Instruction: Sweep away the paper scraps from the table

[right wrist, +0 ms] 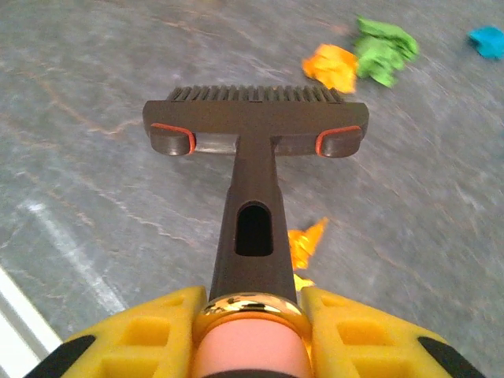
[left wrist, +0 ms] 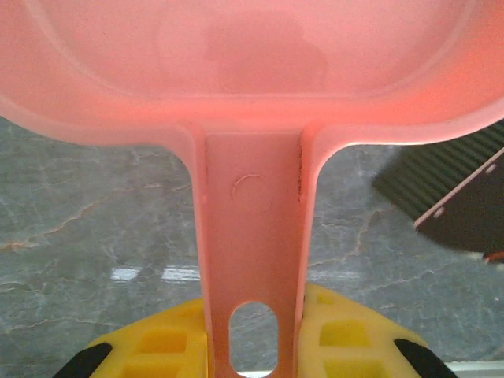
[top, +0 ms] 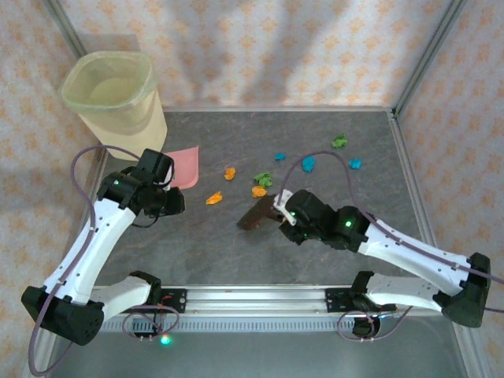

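Right tool (right wrist: 250, 335) clamps brush (right wrist: 253, 130); table (top: 213, 252) bare toward near rail (top: 252, 298)

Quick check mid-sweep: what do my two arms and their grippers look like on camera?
Both the left arm and right arm have white link shells with black joints and bases, each trailed by a looping purplish-grey cable. A small green light glows near each wrist. The left gripper and right gripper have blocky yellow fingers with recessed pockets and black outer corners.

left tool (top: 168, 189): holds pink dustpan (top: 186, 165) | right tool (top: 282, 211): holds brush (top: 255, 217) | paper scraps (top: 260, 190) (three colours) on table (top: 197, 248)
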